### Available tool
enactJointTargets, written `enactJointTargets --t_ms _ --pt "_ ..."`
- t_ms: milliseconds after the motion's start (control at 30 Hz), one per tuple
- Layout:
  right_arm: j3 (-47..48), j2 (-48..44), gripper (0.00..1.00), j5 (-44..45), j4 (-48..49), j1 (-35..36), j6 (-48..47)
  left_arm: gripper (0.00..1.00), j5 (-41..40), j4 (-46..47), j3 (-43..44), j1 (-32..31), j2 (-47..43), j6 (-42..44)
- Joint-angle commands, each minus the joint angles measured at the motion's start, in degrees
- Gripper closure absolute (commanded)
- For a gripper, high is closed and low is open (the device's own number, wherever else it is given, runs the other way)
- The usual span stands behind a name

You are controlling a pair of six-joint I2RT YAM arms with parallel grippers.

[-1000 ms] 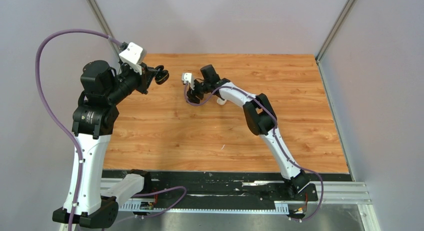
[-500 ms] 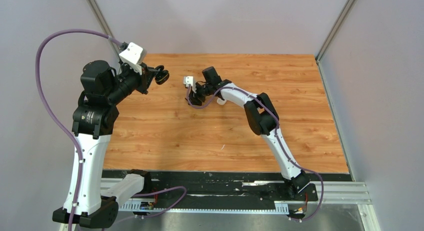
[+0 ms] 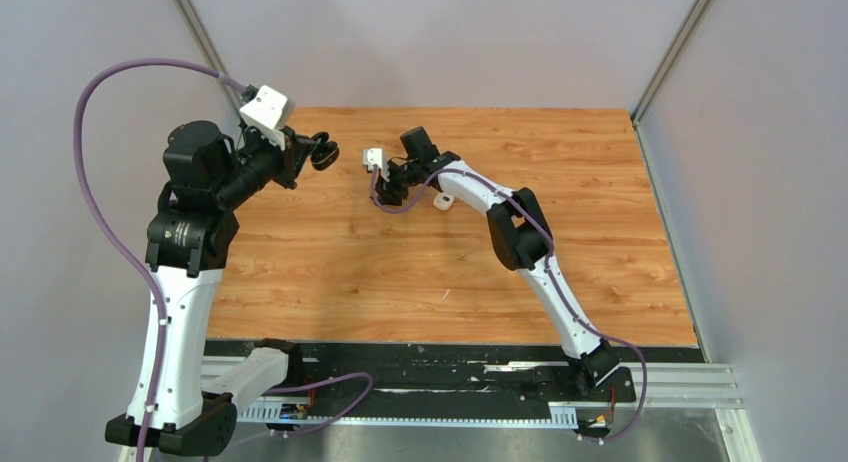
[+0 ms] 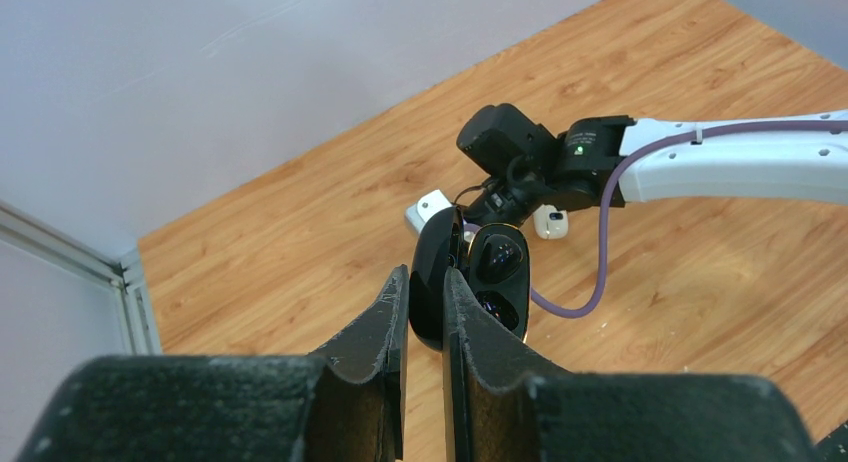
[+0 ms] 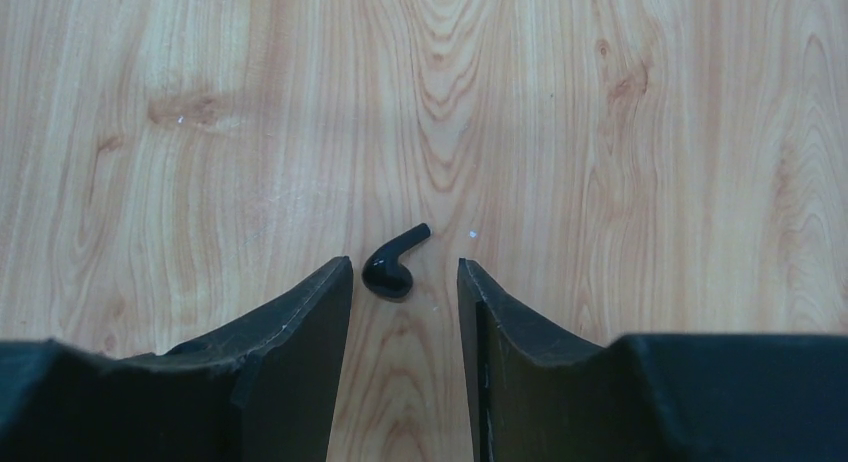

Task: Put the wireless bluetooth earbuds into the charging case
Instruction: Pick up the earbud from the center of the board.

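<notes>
1. Over the last second the right claw point(image 5: 403, 266) has crept slightly left and toward the far side of the table point(image 5: 620, 132). Its jaws have drawn in, but they are still apart and grip nothing.
2. A black earbud point(image 5: 388, 274) lies flat on the wood between the two fingers, nearer the left one. It seems to touch neither, and its stem points far-right.
3. The left claw point(image 4: 425, 282) has not moved. It stays clamped on the lid of the open black charging case point(image 4: 497, 272), held in the air over the far-left part of the table, with the hollow side facing the right arm.
4. The pick looks lined up, and the closing seems to be the start of the grasp. The bud is tiny and off-centre, so the left finger may nudge it first and roll it.
5. A small white item point(image 3: 443, 202) sits just right of the right claw. It is too small to identify.
6. No other earbuds can be made out.
</notes>
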Motion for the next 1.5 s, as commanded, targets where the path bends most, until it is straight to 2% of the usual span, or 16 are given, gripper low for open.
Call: enactJointTargets --t_ms 0,200,367,467,633,733,967,1167,1333,1467 --pt "6.3 3.0 0.56 -1.5 -6.5 0.4 -3.5 1.0 0.7 1.7 0.3 0.3 -0.8 -0.2" --pt "9.7 5.1 0.6 -0.2 -13.7 1.8 -10.1 1.0 0.3 2.3 -0.1 0.3 -1.9 0.3" --pt "10.4 6.3 0.71 2.3 -16.9 3.2 -15.1 1.0 -0.1 3.2 -1.3 0.3 -3.5 0.9" --pt "10.5 6.6 0.76 3.2 -16.9 3.6 -16.0 1.0 -0.3 3.2 -1.5 0.3 -4.1 1.0" --pt "9.5 5.9 0.78 3.1 -16.8 3.7 -15.0 1.0 -0.9 1.8 -1.1 0.3 -5.5 2.2" --pt "6.9 2.5 0.86 2.1 -16.5 3.6 -12.6 1.0 -1.1 1.5 -1.8 0.3 -6.2 3.1" --pt "-4.1 -15.3 0.97 -8.0 -15.7 1.6 10.7 1.0 -0.1 7.8 -8.1 0.3 -5.7 4.2" --pt "-14.7 -30.4 1.0 -22.8 -16.8 -4.4 35.3 1.0 6.7 16.9 -13.7 0.3 -0.8 7.9" --pt "-15.8 -36.7 1.0 -30.9 -25.1 -8.5 41.3 1.0 13.6 25.5 -19.9 -0.3 3.4 10.9" --pt "-15.7 -41.0 1.0 -34.9 -30.3 -10.5 43.4 1.0 20.4 26.7 -22.1 -2.0 7.6 16.7"
